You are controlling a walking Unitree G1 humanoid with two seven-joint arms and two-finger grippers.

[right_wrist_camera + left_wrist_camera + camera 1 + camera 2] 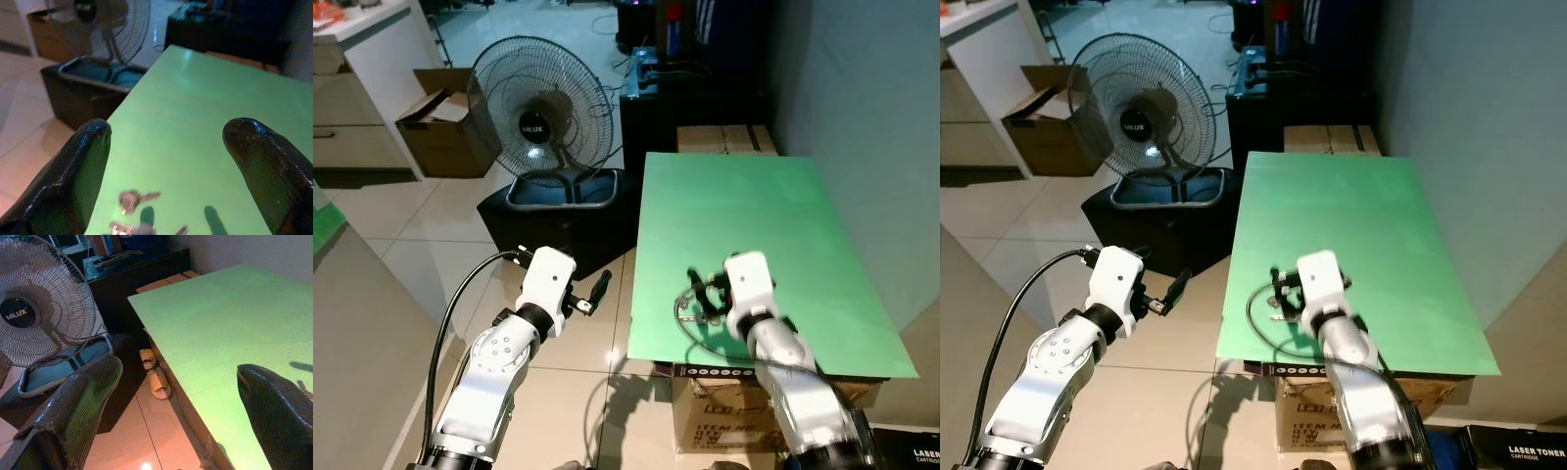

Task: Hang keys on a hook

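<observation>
Keys [134, 215] lie flat on green table [205, 147], resolved in right wrist view between spread right tool [166, 171] fingers, orientation unclear; left tool [171, 396] spread.

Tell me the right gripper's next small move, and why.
Probably move the right gripper forward and tilt its fingers down toward the board. Its fingers are open and hover above the green board, with the keys lying loose on the board well below them, not yet gripped. The left gripper waits off the board's edge.

Silver arms, black cables, black-fingered claws
</observation>
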